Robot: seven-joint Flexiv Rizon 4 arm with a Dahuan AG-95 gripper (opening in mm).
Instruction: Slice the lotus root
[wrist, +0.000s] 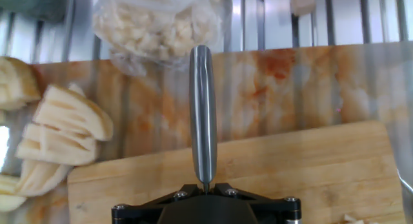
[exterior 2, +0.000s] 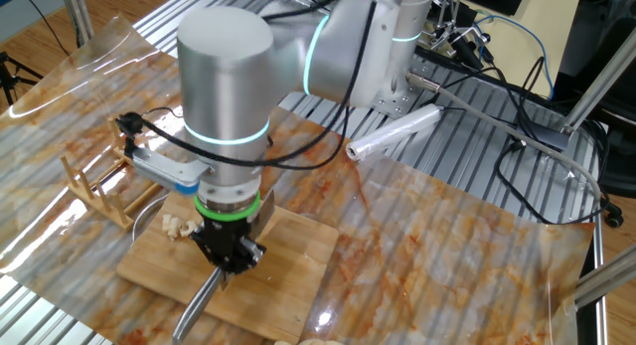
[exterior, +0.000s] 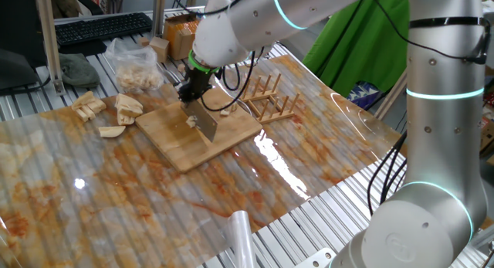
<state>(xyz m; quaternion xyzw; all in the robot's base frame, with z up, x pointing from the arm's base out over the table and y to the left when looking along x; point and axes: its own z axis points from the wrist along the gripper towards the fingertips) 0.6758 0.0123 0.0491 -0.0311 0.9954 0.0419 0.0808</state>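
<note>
My gripper (exterior: 193, 87) (exterior 2: 229, 254) (wrist: 205, 188) is shut on a metal knife (exterior: 205, 123) (exterior 2: 203, 301) (wrist: 202, 114). It holds the blade over the wooden cutting board (exterior: 177, 140) (exterior 2: 293, 270) (wrist: 310, 166). The hand view looks along the knife's handle, which points past the board's far edge. Pale lotus root chunks (exterior: 127, 106) (wrist: 64, 130) lie off the board to its left. Small lotus bits (exterior: 191, 122) (exterior 2: 179, 224) rest on the board beside the blade.
A clear bag of cut pieces (exterior: 137, 64) (wrist: 155, 24) lies beyond the board. A wooden rack (exterior: 270, 98) (exterior 2: 99, 181) stands next to the board. A roll of film (exterior 2: 393, 134) (exterior: 241, 235) lies at the table's edge. A keyboard (exterior: 100, 28) sits at the back.
</note>
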